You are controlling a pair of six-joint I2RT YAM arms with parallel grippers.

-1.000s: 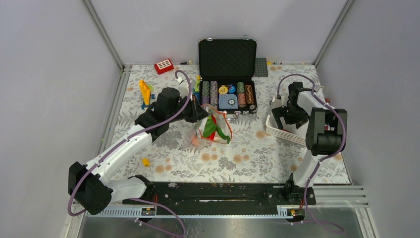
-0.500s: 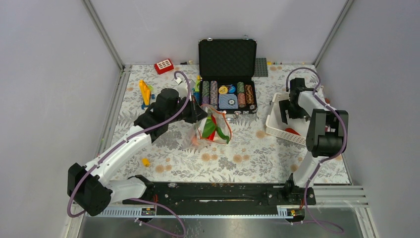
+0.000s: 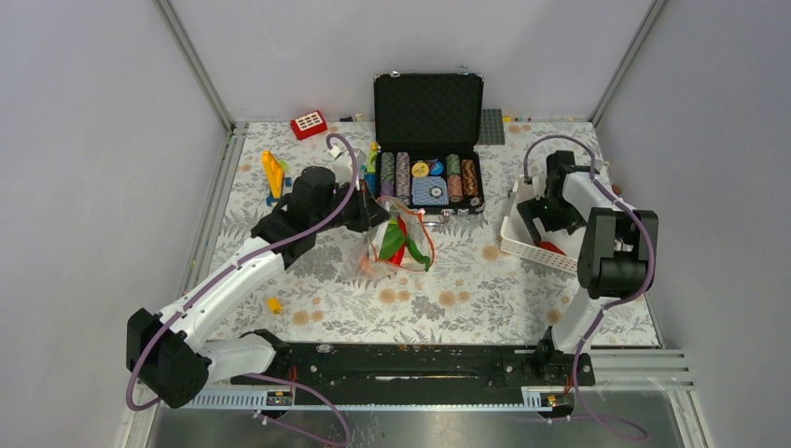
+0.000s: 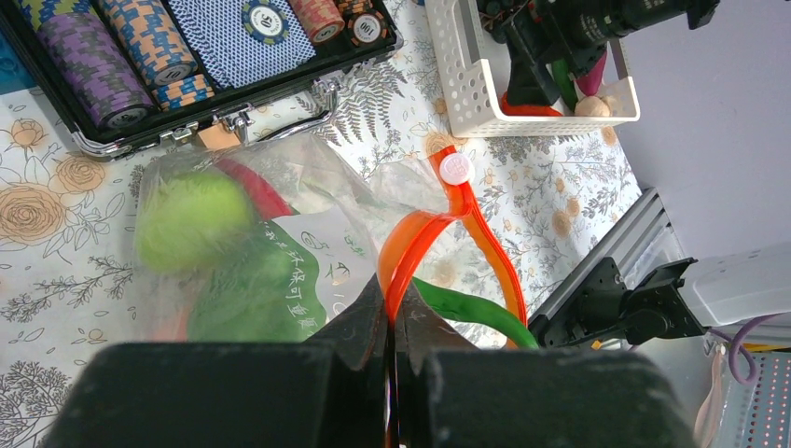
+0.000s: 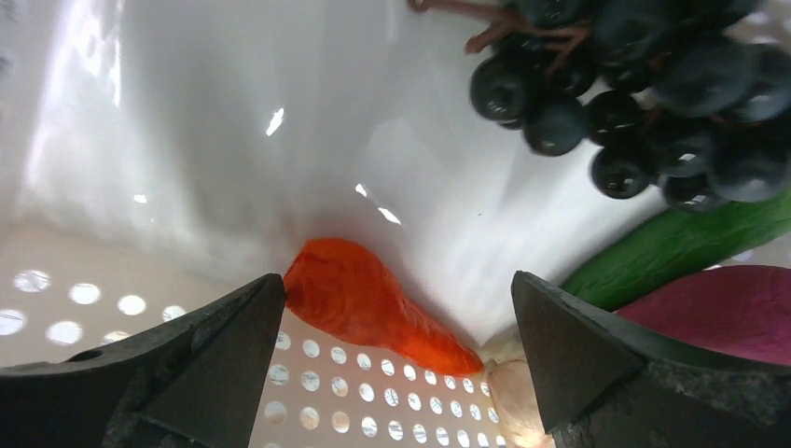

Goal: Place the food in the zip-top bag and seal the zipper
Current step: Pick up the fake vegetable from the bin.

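Zip-top bag lies mid-counter, at 6 o'clock from the chip case, with green and red food showing through its clear side. My left jaws are pinched tight on its orange zipper. At 3 o'clock from the bag, my right jaws gape wide and grip nothing, down inside the white basket astride an orange carrot, with dark grapes at 1 o'clock of it.
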